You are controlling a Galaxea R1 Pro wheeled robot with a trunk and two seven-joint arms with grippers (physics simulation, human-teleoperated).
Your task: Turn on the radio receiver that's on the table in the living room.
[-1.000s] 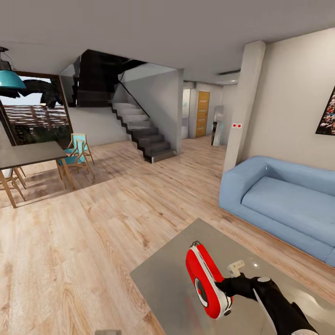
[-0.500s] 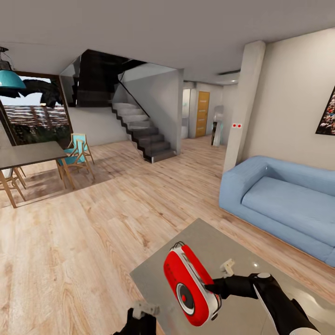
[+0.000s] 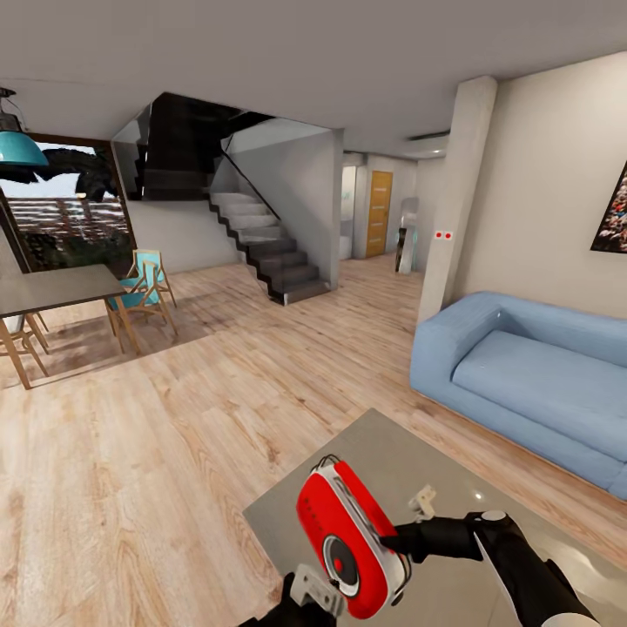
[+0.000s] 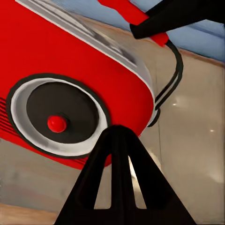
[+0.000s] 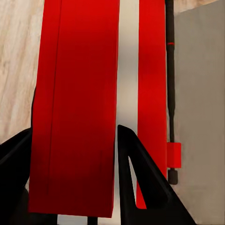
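My right gripper (image 3: 394,542) holds the red radio receiver (image 3: 348,538) lifted and tilted above the glossy grey table (image 3: 409,461), its round dial facing me. In the right wrist view the black fingers (image 5: 136,168) clamp the red body with its white side band (image 5: 126,70); the thin wire handle (image 5: 169,93) runs along one side. My left gripper (image 3: 313,592) rises from below, just in front of the dial. In the left wrist view its gripper (image 4: 119,132) is shut, the tips pointing at the radio's face beside the dial (image 4: 57,123).
A blue sofa (image 3: 531,374) stands to the right of the table, under a dark framed picture (image 3: 614,213). Light wood floor (image 3: 174,418) stretches left toward a dark-topped dining table (image 3: 52,287) with chairs (image 3: 148,283) and a staircase (image 3: 261,244).
The right gripper has swung the radio left and turned its face toward me. The left gripper has come up from the bottom edge to the dial.
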